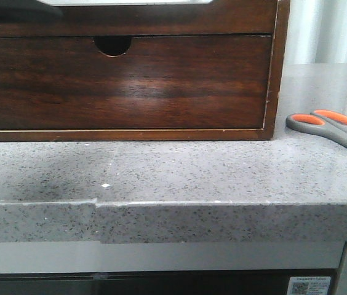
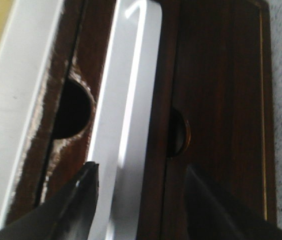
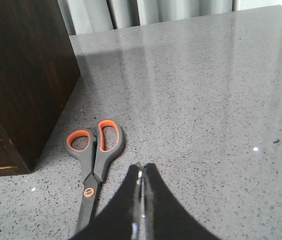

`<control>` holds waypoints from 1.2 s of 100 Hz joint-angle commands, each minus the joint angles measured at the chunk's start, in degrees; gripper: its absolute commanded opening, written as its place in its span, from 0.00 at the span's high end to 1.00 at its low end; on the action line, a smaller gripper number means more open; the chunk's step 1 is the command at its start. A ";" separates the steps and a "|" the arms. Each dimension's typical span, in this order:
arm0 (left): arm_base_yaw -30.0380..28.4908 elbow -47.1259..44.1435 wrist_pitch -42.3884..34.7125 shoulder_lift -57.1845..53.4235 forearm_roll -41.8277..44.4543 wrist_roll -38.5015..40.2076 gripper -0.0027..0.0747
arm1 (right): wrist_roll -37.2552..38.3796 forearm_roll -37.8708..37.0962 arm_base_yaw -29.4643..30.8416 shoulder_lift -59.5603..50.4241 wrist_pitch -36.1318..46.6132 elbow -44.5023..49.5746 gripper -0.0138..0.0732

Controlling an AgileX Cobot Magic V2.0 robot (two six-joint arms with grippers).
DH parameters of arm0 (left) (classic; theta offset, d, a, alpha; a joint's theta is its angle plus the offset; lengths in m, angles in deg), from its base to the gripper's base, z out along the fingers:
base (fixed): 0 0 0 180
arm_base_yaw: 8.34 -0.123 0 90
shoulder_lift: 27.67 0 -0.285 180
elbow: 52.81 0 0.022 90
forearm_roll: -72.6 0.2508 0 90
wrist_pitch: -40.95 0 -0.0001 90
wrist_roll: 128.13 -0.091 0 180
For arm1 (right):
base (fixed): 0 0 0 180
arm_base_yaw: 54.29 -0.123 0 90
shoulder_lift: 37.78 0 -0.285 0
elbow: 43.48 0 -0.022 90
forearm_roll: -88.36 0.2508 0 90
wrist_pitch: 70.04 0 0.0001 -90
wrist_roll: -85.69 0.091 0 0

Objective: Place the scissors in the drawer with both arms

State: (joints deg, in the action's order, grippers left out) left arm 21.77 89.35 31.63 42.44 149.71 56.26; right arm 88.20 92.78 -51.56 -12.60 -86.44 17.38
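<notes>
The dark reddish-brown drawer point(image 1: 161, 86) sits closed in its cabinet, its finger notch point(image 1: 112, 44) at the top edge. The scissors point(image 1: 336, 130), grey handles with orange lining, lie flat on the counter to the right of the cabinet. In the right wrist view they point(image 3: 95, 160) lie closed, just beside my right gripper point(image 3: 142, 169), which is shut and empty above the counter. My left gripper point(image 2: 141, 172) is open and empty in front of the cabinet face. The drawer front point(image 2: 216, 100) and its notch point(image 2: 178, 132) show there. Only a blurred part of my left gripper shows in the front view.
The wooden cabinet frame point(image 1: 275, 67) surrounds the drawer; its side point(image 3: 21, 75) stands next to the scissors. A second notch point(image 2: 73, 110) and a pale glossy band point(image 2: 126, 100) lie above the drawer. The grey speckled counter point(image 1: 173, 178) has a front edge point(image 1: 173, 206).
</notes>
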 commanded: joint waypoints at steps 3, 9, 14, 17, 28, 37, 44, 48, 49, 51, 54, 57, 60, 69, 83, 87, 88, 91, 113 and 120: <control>0.48 3.23 0.68 0.66 0.25 0.34 0.49 | -0.18 -0.42 0.27 1.06 4.41 -2.08 0.91; 0.48 3.22 0.79 1.00 0.56 0.34 0.54 | -0.18 -0.42 0.27 1.06 4.41 -2.08 0.91; 0.48 3.22 0.79 1.00 1.77 0.34 0.63 | -0.18 -0.42 0.27 1.06 4.41 -2.08 0.91; 0.48 3.22 0.79 1.00 2.04 0.34 0.71 | -0.18 -0.42 0.27 1.06 4.41 -2.08 0.91; 0.48 3.22 1.27 1.00 2.90 0.34 0.96 | -0.18 -0.42 0.27 1.06 4.41 -2.08 0.91; 0.48 3.22 1.38 1.00 3.03 0.34 0.99 | -0.18 -0.42 0.27 1.06 4.41 -2.08 0.91; 0.48 3.22 1.38 1.00 3.03 0.34 0.99 | -0.18 -0.42 0.27 1.06 4.41 -2.08 0.91; 0.48 3.22 1.38 1.00 3.15 0.34 0.99 | -0.18 -0.42 0.27 1.06 4.41 -2.08 0.91; 0.48 3.22 1.38 1.00 3.15 0.34 0.99 | -0.18 -0.42 0.27 1.06 4.41 -2.08 0.91; 0.48 3.22 1.38 1.00 3.37 0.34 0.99 | -0.18 -0.42 0.27 1.06 4.41 -2.08 0.91; 0.48 3.22 1.38 1.00 3.41 0.34 0.99 | -0.18 -0.42 0.27 1.06 4.41 -2.08 0.91; 0.48 3.22 1.38 0.85 3.53 0.34 0.99 | -0.18 -0.42 0.27 1.06 4.41 -2.08 0.91; 0.48 3.22 1.24 0.72 3.53 0.34 0.99 | -0.18 -0.42 0.27 1.06 4.17 -2.08 0.91; 0.48 3.11 0.85 -0.05 3.53 0.86 0.99 | -0.18 -0.42 0.27 1.06 4.16 -2.08 0.91; 0.48 2.05 0.70 -1.93 3.53 0.97 0.99 | -0.18 -0.42 0.27 1.06 4.16 -2.08 0.91; 0.48 1.57 0.55 -2.75 3.53 0.97 0.99 | -0.18 -0.42 0.27 1.06 4.16 -2.08 0.91; 0.48 1.40 0.50 -2.90 3.53 0.97 0.99 | -0.18 -0.42 0.27 1.06 4.16 -2.08 0.91; 0.61 0.95 0.41 -3.58 3.53 1.02 0.99 | -0.18 -0.42 0.27 1.06 4.05 -2.08 0.91; 3.81 -1.64 -1.61 -8.76 3.53 1.11 0.99 | -0.18 -0.42 0.27 1.06 3.85 -2.08 0.91; 4.95 -2.70 -1.60 -10.47 3.53 1.11 0.99 | -0.18 -0.42 0.27 1.06 3.85 -2.08 0.91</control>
State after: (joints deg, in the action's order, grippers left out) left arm 25.15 85.30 32.92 35.23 153.58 56.88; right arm 88.20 92.78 -51.56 -12.60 -86.74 17.38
